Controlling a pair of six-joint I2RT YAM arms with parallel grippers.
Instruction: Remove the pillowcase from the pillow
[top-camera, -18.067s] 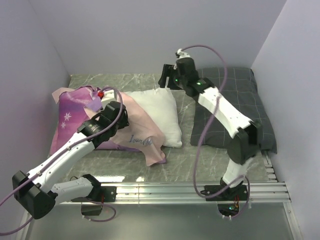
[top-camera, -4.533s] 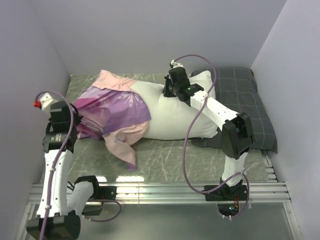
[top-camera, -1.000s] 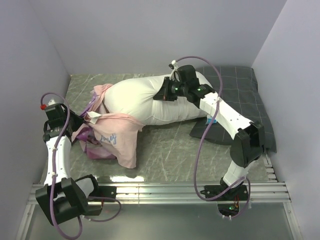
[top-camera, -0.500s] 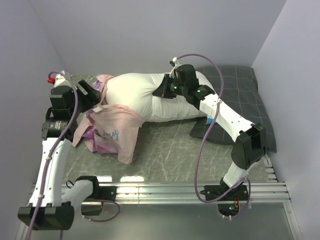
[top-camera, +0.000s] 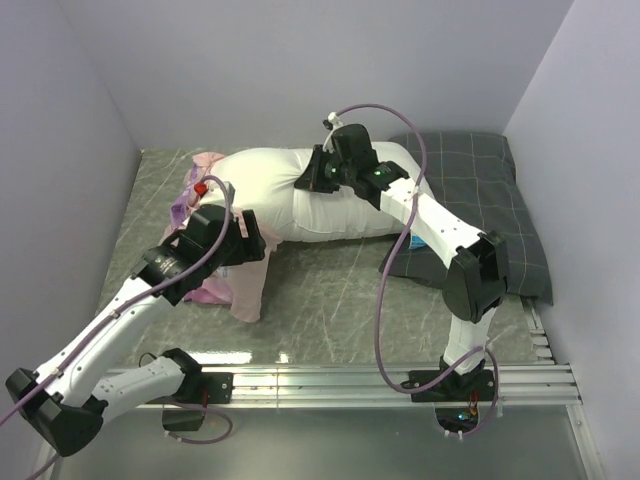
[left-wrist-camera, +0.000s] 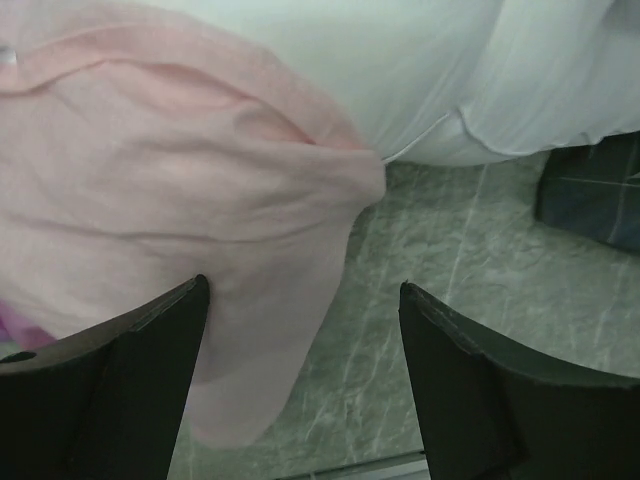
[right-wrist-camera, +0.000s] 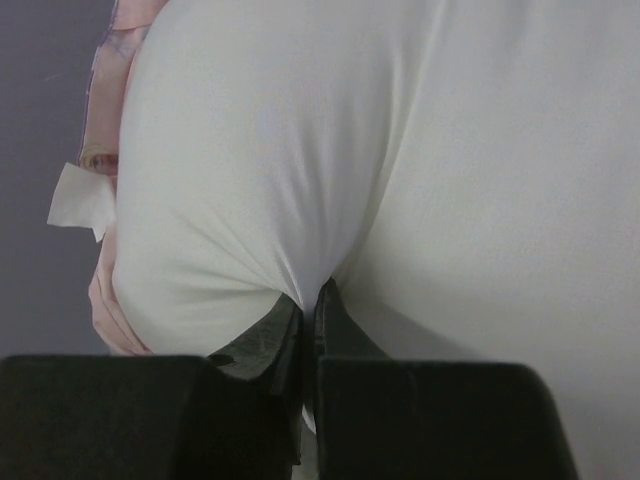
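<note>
left end effector: apart, moved over pillowcase | right end effector: still clamped on pillow

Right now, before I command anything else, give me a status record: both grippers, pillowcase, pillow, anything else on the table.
left gripper: open, over the pillowcase, holding nothing
right gripper: shut on the pillow, pinching its white fabric
pillowcase: bunched at the pillow's left end, pink inside showing
pillow: mostly bare, right end overlapping the grey pillow
grey pillow: far right, lying flat
</note>
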